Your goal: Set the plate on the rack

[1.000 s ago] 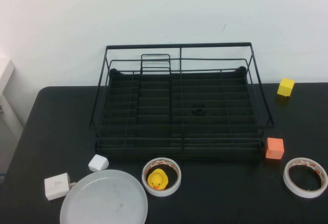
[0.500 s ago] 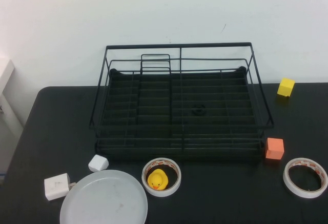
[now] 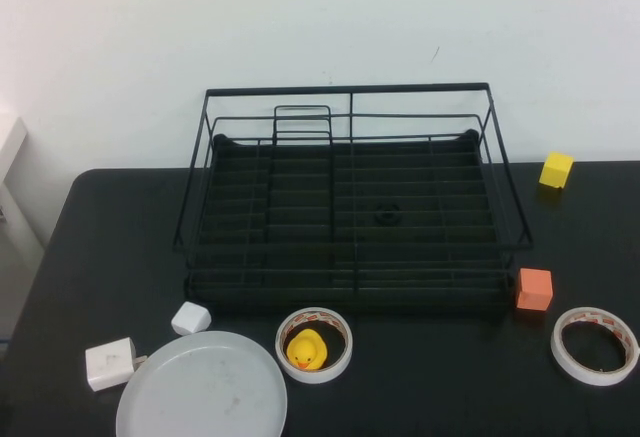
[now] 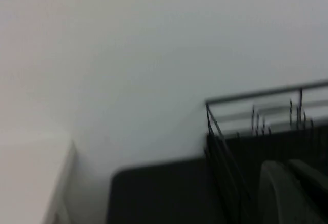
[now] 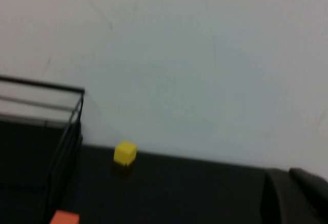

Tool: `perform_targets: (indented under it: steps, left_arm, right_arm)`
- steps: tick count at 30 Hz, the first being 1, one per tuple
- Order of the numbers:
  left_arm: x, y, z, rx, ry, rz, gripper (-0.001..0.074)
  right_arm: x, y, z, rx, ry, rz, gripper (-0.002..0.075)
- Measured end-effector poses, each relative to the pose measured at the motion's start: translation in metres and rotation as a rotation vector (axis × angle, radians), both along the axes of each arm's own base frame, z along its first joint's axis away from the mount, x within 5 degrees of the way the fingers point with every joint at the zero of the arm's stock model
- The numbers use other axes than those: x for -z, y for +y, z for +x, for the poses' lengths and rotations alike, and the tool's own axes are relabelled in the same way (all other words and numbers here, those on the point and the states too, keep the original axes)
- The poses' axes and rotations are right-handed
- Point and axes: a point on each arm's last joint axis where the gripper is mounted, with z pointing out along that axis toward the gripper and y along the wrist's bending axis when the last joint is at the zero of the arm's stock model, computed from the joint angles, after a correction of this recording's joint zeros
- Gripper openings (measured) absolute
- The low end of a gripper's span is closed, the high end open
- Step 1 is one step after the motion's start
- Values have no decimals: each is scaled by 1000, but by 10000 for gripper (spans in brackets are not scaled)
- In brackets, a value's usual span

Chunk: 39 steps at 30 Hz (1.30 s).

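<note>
Your plate point(image 3: 202, 385) is lying flat at the near left edge of the black table point(image 3: 100, 247), untouched, with a white adapter point(image 3: 110, 363) and a small white block point(image 3: 191, 317) just beside its far-left rim and the tape ring point(image 3: 314, 344) holding the yellow duck point(image 3: 307, 350) just to its right. The rack point(image 3: 350, 197) is sitting empty behind it, near but apart. So you are looking at the very first step: nothing is gripped yet, and the reach for the plate is only just begun. The next move probably calls for the left arm to come down on the plate's rim, since a flat plate offers little else to pinch. Neither arm is showing in the high view. The left gripper point(image 4: 292, 188) is appearing only as a blurred dark shape facing the rack's left corner, and the right gripper point(image 5: 297, 196) likewise, facing the yellow cube point(image 5: 124, 153); both are shut, with nothing between their fingers.
</note>
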Motion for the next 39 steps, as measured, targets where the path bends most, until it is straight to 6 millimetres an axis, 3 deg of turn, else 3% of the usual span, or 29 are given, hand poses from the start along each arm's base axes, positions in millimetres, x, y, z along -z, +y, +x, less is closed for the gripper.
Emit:
perform_targets:
  steps: [4, 9, 15, 22, 29, 34, 39]
  left_arm:
    - [19, -3, 13, 4, 131, -123, -2]
    - [30, -5, 29, -27, 303, -380, -2]
    - [50, -18, 57, 6, 753, -556, -2]
    - [73, -14, 99, -32, 1156, -627, -2]
    - [97, -6, 122, -100, 1290, -623, 8]
    - [105, 2, 134, -165, 1217, -578, 96]
    - [111, -3, 146, -157, 1206, -500, 149]
  right_arm:
    - [17, -2, 8, 15, 128, 4, -2]
    - [20, -2, 8, 16, 142, 3, -2]
    - [20, -1, 9, 12, 138, 42, -2]
    - [23, -1, 7, 21, 179, 63, -2]
    - [24, -1, 7, 23, 187, 63, -2]
    - [24, -1, 7, 22, 183, 63, -2]
    - [22, 0, 8, 16, 159, 62, -2]
